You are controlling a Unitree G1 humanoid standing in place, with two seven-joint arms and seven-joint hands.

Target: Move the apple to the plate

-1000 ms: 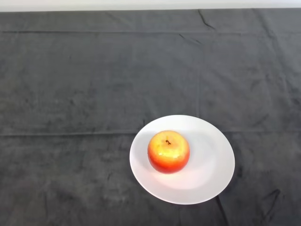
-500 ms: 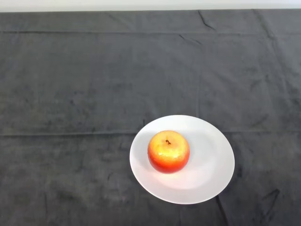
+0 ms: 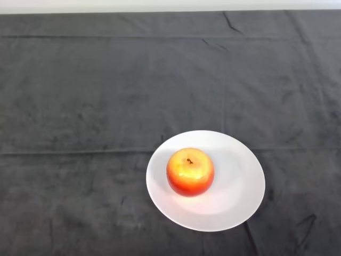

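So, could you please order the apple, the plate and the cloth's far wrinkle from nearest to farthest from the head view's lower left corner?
1. plate: its left rim comes nearest.
2. apple: on the plate, left of its centre.
3. wrinkle: far back, right of centre.
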